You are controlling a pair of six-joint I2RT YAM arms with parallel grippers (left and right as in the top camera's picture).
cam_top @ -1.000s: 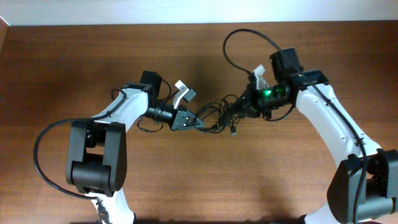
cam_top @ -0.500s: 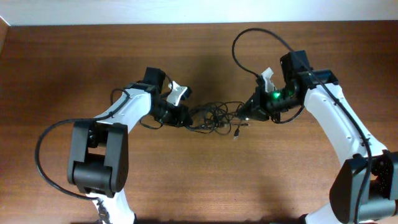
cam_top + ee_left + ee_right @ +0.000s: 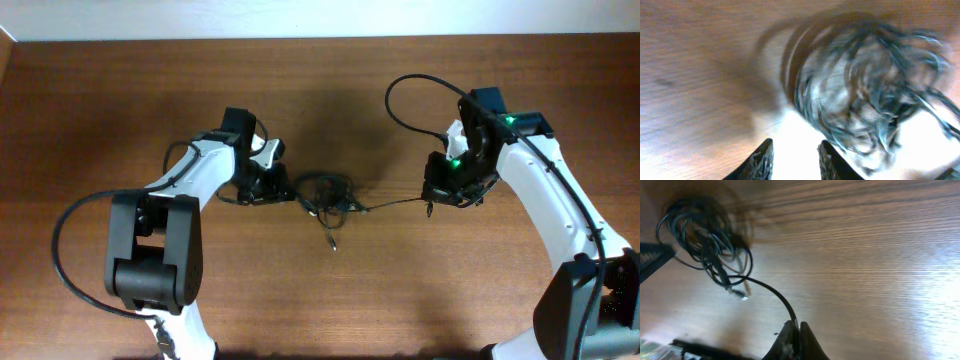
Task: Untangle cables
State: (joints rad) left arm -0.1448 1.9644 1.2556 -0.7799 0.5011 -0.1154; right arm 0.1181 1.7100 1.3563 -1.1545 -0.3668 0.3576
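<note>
The cables (image 3: pixel 326 192) lie as a small knotted bundle of thin black wires at the table's middle. One strand (image 3: pixel 390 205) runs taut from the bundle to my right gripper (image 3: pixel 432 198), which is shut on it. In the right wrist view the jaws (image 3: pixel 796 330) pinch that strand, and the bundle (image 3: pixel 702 227) lies at the upper left with a plug end (image 3: pixel 738 294) below it. My left gripper (image 3: pixel 286 188) is at the bundle's left edge. In the left wrist view its jaws (image 3: pixel 795 161) stand apart with nothing between them, and the blurred bundle (image 3: pixel 865 90) is just ahead.
A loose plug end (image 3: pixel 332 243) trails from the bundle toward the table's front. A thick black arm cable (image 3: pixel 415 85) loops above the right arm. The wooden table (image 3: pixel 320 300) spreads all around.
My right gripper has moved right and slightly toward the table's front, pulling one strand out straight. My left gripper has drawn back to the left. The bundle has shifted left and tightened.
</note>
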